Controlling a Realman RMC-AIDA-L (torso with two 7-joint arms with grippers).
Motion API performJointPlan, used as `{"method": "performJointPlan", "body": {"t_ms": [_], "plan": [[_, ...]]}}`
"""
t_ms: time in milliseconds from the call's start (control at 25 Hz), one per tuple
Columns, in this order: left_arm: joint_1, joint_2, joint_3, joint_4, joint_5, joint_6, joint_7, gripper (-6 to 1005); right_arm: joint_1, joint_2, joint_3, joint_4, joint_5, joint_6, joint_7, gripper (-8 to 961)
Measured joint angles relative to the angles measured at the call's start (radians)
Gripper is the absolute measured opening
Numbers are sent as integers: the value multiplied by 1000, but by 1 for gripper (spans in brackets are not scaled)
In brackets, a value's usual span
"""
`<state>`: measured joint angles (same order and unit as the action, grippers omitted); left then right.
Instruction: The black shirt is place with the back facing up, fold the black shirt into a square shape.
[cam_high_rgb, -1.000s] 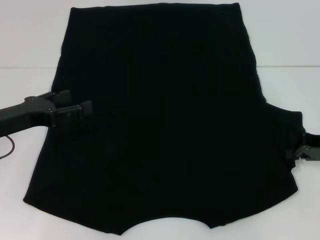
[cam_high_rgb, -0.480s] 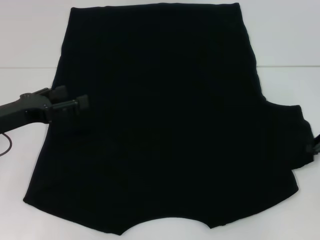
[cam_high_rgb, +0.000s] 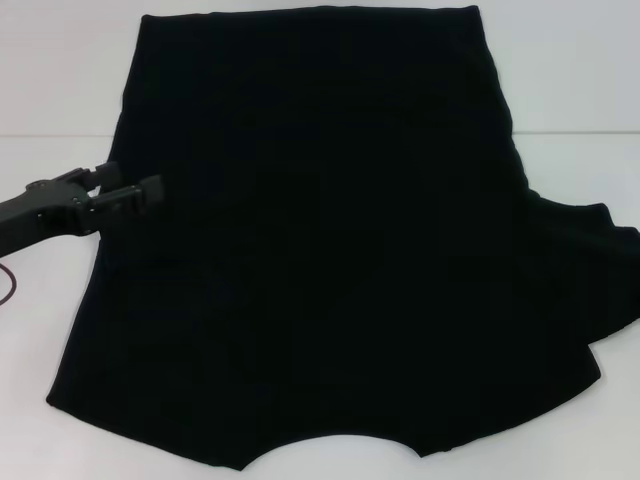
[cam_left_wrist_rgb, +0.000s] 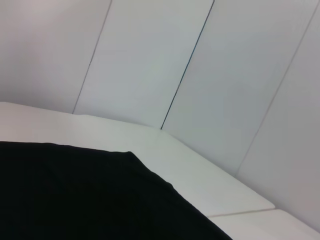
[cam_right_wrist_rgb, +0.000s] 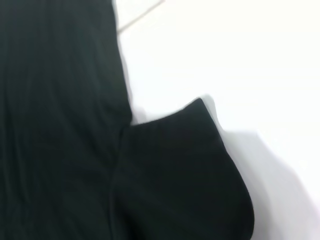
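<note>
- The shirt (cam_high_rgb: 320, 240) is lying spread flat on the white table (cam_high_rgb: 60, 80), its curved neckline at the near edge and its straight hem at the far edge.
- My left claw (cam_high_rgb: 125, 190) is hovering at the shirt's left edge, its fingers parted widely and holding nothing.
- My right claw is sitting out of view; its wrist camera is looking onto the right sleeve (cam_right_wrist_rgb: 185, 170).

I see a white table (cam_high_rgb: 60, 70) with a thin seam line (cam_high_rgb: 580, 132) across it. Left wrist view: white wall panels (cam_left_wrist_rgb: 150, 60) behind, split by dark joints (cam_left_wrist_rgb: 187, 65).
</note>
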<state>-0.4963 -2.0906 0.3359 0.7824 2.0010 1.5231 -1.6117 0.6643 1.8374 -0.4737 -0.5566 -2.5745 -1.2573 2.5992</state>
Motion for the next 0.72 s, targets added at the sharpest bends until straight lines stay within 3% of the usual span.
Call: {"method": "performJointPlan", "body": {"t_ms": [560, 720], "plan": [[5, 2, -29, -1, -6, 12, -5, 856, -5, -3, -2, -8, 161, -3, -52, 21], [1, 3, -29, -8, -7, 11, -5, 851, 22, 17, -16, -1, 162, -4, -76, 21]]}}
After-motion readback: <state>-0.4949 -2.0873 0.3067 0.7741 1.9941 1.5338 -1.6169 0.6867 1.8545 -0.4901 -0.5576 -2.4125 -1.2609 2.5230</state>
